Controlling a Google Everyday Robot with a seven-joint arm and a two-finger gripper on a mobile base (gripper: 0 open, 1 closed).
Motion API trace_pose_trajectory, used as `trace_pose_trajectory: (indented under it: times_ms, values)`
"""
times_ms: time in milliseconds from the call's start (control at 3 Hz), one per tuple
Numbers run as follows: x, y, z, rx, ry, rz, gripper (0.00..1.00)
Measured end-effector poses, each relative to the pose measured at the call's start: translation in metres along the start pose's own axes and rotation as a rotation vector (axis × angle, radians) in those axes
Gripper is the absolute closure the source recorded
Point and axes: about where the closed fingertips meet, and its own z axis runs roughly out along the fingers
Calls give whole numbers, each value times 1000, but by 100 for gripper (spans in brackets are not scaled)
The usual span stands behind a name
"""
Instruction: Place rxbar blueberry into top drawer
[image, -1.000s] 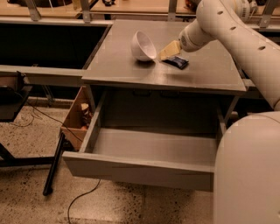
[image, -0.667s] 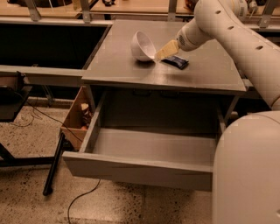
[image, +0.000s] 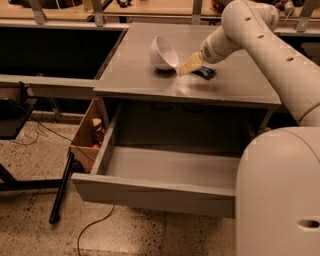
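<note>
The rxbar blueberry (image: 206, 73) is a small dark bar lying flat on the grey table (image: 150, 82), just right of the gripper's fingers. The gripper (image: 186, 66) reaches down from the white arm (image: 260, 35) and sits low over the tabletop between the white bowl (image: 163, 52) and the bar, its tan fingers pointing left and down. The top drawer (image: 150, 192) is pulled wide open below the table, and its grey inside shows nothing in it.
The white bowl lies tipped on its side left of the gripper. A brown cardboard box (image: 87, 135) stands on the floor left of the drawer. A black stand leg (image: 62, 187) and a cable lie on the speckled floor. The robot's white body (image: 280, 195) fills the lower right.
The gripper has shifted slightly left and down toward the tabletop, near the bar. Bar, bowl and drawer have not moved.
</note>
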Motion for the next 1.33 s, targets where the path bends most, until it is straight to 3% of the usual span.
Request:
trace_pose_trajectory:
  times_ms: [333, 667, 1000, 1333]
  values:
    - [5, 0, 6, -28, 20, -16, 0]
    - [11, 3, 14, -73, 52, -27, 13]
    - [17, 7, 18, -127, 75, -37, 30]
    - [22, 8, 16, -164, 83, -45, 53]
